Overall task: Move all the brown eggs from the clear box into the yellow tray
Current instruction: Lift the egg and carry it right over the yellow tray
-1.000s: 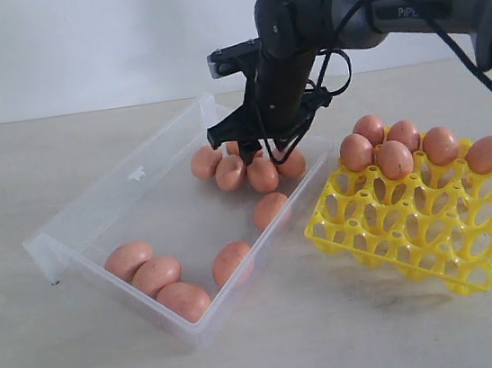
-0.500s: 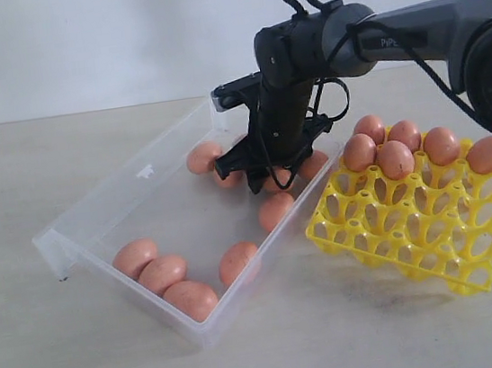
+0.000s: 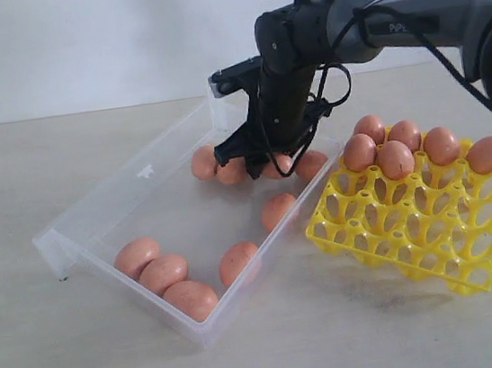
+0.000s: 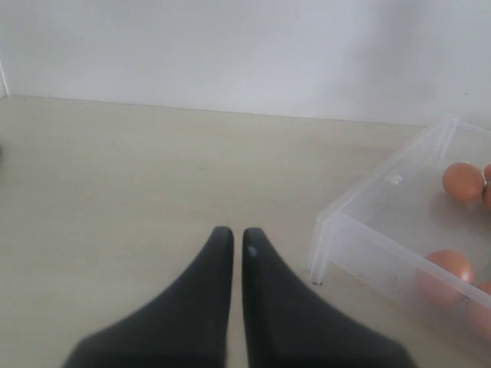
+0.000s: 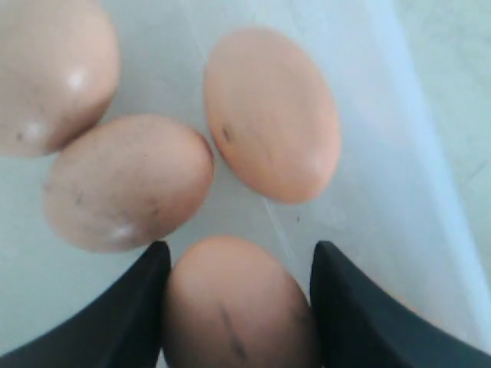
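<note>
Translucent plastic forms the clear box [image 3: 164, 215], a shallow rectangle with low walls and a small moulded tab on its far long wall, lying on the pale, matte bench [image 3: 340, 344]. Smooth, oval brown eggs [image 3: 162, 273] of a matte orange-brown lie loose on its floor. Three touch in a row at the near-left corner, two lie apart by the right-hand wall, and a cluster sits at the far end beneath the dark, cable-draped arm. The right hand [image 5: 239, 251] is down in that cluster. Its wrist view shows two black, tapered fingers [image 5: 138, 314] set against opposite sides of one egg [image 5: 238, 314], faintly speckled, so the hand is closed on it. Whether that egg is clear of the box floor cannot be told. Three more eggs are packed close just beyond it. Just to the right of the box stands the yellow tray [image 3: 415, 225], a glossy bright lattice of cup-shaped cells with raised posts. It carries six eggs in its far cells, while its nearer rows show as open round holes. The left hand [image 4: 234, 234], smooth and black, has its fingers drawn nearly together with only a thin slit between them, above bare bench near the box's left corner.
</note>
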